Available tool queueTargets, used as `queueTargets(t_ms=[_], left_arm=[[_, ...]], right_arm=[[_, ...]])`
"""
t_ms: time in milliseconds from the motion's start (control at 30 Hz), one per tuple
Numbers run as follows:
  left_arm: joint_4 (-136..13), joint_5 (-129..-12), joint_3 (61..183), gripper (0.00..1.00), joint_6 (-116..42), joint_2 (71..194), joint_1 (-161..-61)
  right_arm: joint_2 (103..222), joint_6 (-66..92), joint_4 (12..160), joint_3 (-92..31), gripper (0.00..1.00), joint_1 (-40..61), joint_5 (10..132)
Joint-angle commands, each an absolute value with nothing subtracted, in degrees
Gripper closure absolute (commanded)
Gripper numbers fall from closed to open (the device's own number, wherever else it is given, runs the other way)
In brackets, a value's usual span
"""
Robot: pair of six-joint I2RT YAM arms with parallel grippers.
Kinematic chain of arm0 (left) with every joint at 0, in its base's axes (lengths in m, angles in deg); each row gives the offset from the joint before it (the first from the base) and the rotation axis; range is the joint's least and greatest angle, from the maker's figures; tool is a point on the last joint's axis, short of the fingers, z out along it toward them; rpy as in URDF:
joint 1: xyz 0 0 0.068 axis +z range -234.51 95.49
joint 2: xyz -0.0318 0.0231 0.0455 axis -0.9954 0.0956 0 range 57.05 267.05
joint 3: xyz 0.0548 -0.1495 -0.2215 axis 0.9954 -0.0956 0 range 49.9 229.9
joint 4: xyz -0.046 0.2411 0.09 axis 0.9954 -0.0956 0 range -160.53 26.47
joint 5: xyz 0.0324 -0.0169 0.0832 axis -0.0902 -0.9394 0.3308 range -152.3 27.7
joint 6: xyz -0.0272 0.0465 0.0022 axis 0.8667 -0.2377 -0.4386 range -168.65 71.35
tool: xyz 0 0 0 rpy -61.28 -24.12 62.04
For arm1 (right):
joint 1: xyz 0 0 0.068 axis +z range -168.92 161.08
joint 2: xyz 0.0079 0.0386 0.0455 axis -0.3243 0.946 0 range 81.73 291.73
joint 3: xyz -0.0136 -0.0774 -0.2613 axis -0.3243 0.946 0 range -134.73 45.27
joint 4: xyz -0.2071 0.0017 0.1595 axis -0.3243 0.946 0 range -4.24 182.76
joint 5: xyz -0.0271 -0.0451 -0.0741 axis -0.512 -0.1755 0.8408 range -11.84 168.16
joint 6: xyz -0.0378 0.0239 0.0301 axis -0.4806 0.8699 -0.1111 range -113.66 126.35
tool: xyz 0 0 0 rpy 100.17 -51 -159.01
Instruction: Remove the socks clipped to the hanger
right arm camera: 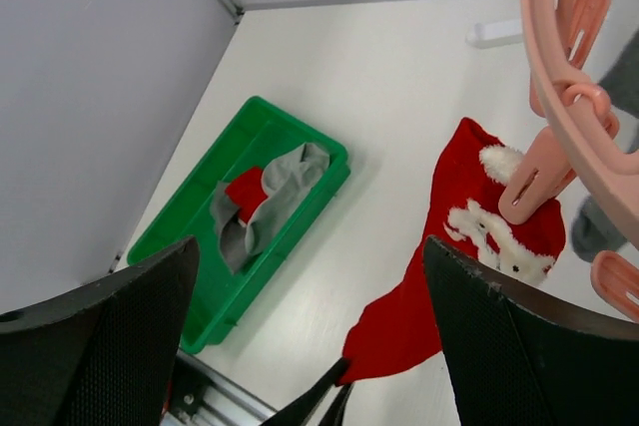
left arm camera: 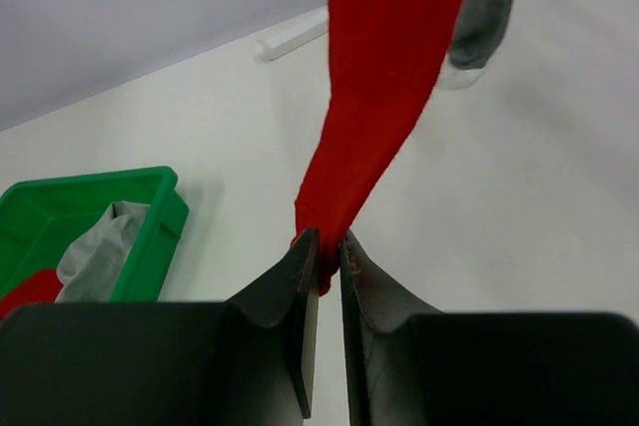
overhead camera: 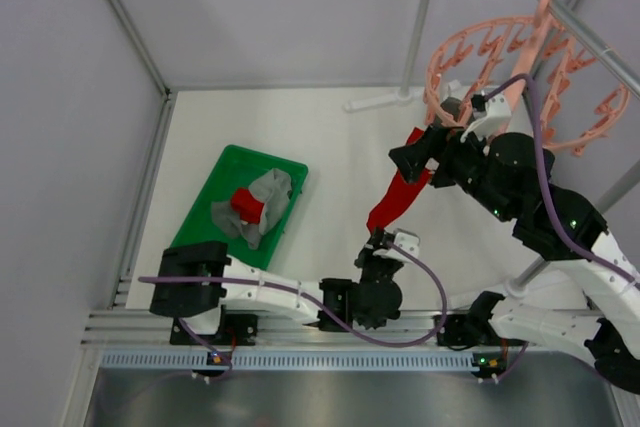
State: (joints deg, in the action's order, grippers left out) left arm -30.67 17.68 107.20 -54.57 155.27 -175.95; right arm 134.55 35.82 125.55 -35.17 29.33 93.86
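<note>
The left end effector is pressed together on the lower tip of a red sock, pinching just the end of the fabric between its pads. From that pinch the red sock runs upward and away, its long axis slanting from the middle of the bench toward the far right, where its white-patterned upper part is caught by a clip on the hanger.

The right end effector is spread wide and holds nothing. It hovers just beside the hanger's ring and is much the nearer of the two to that clip. The release seems to turn on this: the left arm pulls along the sock's length, down and toward the near edge, while the right arm is placed to work at the clip end.

A grey sock hangs close behind the red one and could be dragged along or brushed. Neighbouring clips crowd the ring.

Well apart to the left lies a green tray holding grey and red socks, with open bench between it and the pinch.
</note>
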Motion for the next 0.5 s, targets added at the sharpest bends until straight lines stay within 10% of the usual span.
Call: queueTargets(t_ms=[0,467], left_arm=[[-29.08,14.96,105.28,0.82,-53.40,148.47,-177.24],[-44.55,0.46,104.66,1.00,-38.29,136.60,-179.35]], right_arm=[[133.24,34.56,120.04,-33.57,0.12,29.68,100.90],[127.09,35.26,120.31,-26.10,0.14,29.68,108.39]])
